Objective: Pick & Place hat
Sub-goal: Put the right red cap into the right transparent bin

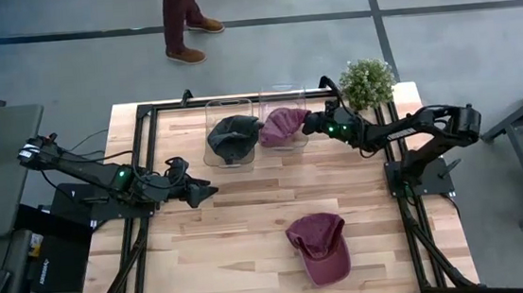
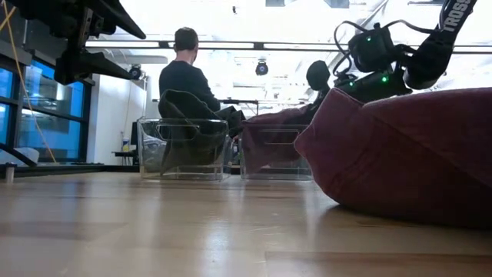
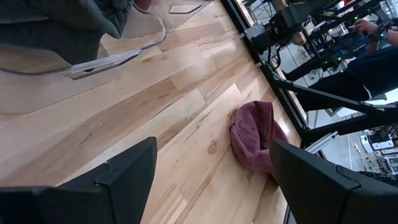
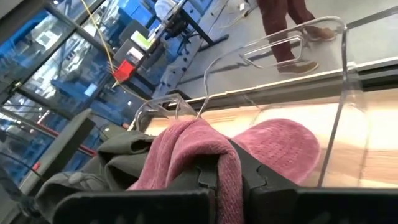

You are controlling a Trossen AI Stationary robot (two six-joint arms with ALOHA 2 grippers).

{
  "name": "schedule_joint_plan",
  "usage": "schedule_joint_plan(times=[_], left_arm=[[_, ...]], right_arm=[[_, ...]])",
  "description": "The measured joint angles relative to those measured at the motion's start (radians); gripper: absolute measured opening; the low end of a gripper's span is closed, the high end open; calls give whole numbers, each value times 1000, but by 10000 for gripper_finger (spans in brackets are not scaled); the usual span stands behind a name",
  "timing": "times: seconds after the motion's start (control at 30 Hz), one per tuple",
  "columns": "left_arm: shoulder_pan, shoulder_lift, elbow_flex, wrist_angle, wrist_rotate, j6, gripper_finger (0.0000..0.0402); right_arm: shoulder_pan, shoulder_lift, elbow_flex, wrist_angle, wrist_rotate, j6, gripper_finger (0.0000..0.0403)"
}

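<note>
One maroon hat [image 1: 283, 126] hangs into the right clear bin [image 1: 287, 95] at the table's far side, with my right gripper [image 1: 309, 123] shut on it. The left clear bin [image 1: 213, 108] beside it holds a dark grey-green hat [image 1: 232, 138]. A second maroon hat [image 1: 320, 246] lies on its brim and crown on the table near the front edge; it also shows in the left wrist view [image 3: 255, 134]. My left gripper [image 1: 204, 191] hovers open at the table's left, touching nothing. My right gripper pinches a bunched fold of the maroon hat's cloth [image 4: 208, 155] between its two fingers. The fingers come from the table's right, nearly level and tipped slightly down. The hat's crown [image 4: 280, 146] reaches forward and down inside the bin's clear walls.
A potted plant [image 1: 367, 80] stands at the table's far right corner behind my right arm. A black frame [image 1: 145, 114] runs round the table's edges. A person's legs [image 1: 182, 21] show beyond the far edge. Bare wood lies between the bins and the near hat.
</note>
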Motion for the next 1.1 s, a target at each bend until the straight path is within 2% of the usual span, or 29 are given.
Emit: schedule_joint_plan(times=[0.37, 0.6, 0.8, 1.1], left_arm=[[0, 0, 0, 0, 0, 0, 302], [0, 0, 0, 0, 0, -1, 302], [0, 0, 0, 0, 0, -1, 302], [0, 0, 0, 0, 3, -4, 302]], right_arm=[[-13, 0, 0, -64, -38, -46, 10], [-13, 0, 0, -64, -63, -89, 34], [-13, 0, 0, -64, -100, -146, 77], [-13, -18, 0, -73, -144, -227, 162]])
